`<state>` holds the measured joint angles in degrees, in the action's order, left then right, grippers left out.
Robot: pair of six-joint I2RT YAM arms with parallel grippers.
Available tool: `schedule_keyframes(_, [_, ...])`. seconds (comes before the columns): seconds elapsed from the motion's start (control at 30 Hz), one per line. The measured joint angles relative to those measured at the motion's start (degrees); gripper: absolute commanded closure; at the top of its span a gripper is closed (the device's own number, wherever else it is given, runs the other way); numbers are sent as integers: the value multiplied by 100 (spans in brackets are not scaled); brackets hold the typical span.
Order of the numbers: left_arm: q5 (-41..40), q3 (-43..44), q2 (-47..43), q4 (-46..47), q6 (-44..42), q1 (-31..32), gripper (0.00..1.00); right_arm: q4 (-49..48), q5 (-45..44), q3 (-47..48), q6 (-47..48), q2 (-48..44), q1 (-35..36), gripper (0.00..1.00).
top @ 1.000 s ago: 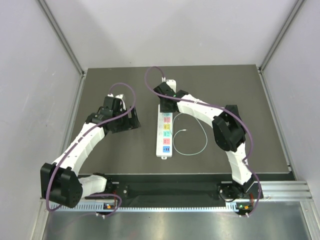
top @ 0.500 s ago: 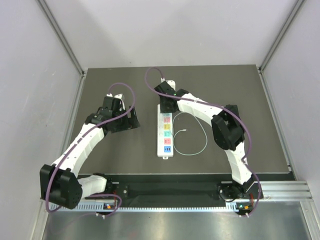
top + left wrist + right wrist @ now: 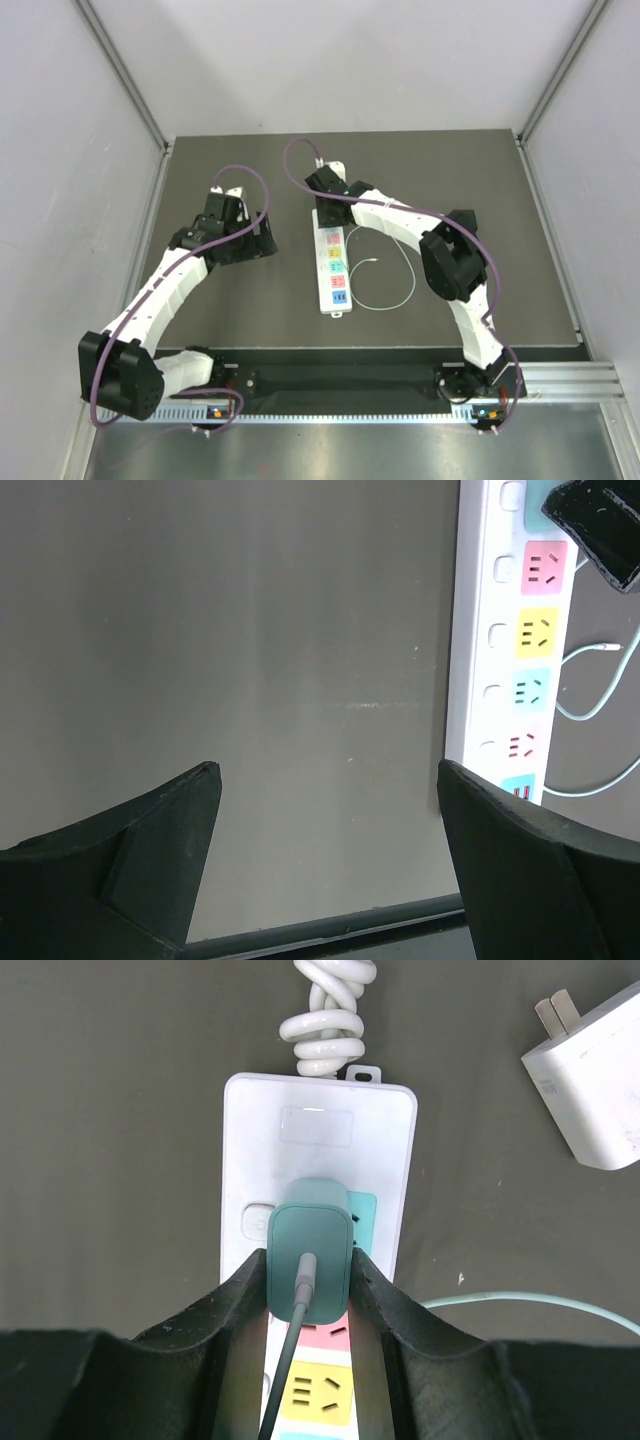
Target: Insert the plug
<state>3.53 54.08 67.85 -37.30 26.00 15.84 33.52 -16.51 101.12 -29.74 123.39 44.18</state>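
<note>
Overhead view of a dark worktop [image 3: 230, 300] with two white robot arms reaching in from the 6 o'clock edge. A long white power strip [image 3: 333, 270] with coloured sockets lies at the centre, running from 12 to 6 o'clock.

The right hand [image 3: 310, 1275] is at the strip's 12 o'clock end. Its wrist camera shows its two dark fingers closed against both sides of the plug [image 3: 312, 1260], a small teal box. The plug stands upright on the teal socket, the first socket at the strip's 12 o'clock end. Its thin cable [image 3: 285, 1370] runs back toward 6 o'clock between the fingers. A knotted white cord [image 3: 325, 1010] leaves the strip at 12 o'clock. A plain white adapter block [image 3: 590, 1080] lies apart at 2 o'clock.

The left hand [image 3: 328, 780] hangs over bare worktop at the strip's 9 o'clock side, fingers spread wide and holding nothing.

Progress, as a judgement: the plug is lined up with its socket and looks pressed in or nearly so. From straight above, the depth of the pins cannot be told. What seems left is a firm final push if needed, then letting go and lifting the right hand away.
</note>
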Motion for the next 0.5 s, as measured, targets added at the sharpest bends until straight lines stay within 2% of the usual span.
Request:
schedule_keyframes(0.23, [-109,0,-42,-2,0,0,6,-66,-7,-31,107,-13,7,99])
schedule_keyframes(0.33, [-131,0,-76,0,0,0,5,-50,9,-22,151,-24,7,75])
schedule_keyframes(0.37, [-133,-2,-87,0,0,0,5,-17,9,0,168,-24,7,64])
schedule_keyframes(0.5, [-136,-2,-127,0,0,0,5,402,127,221,227,55,7,47])
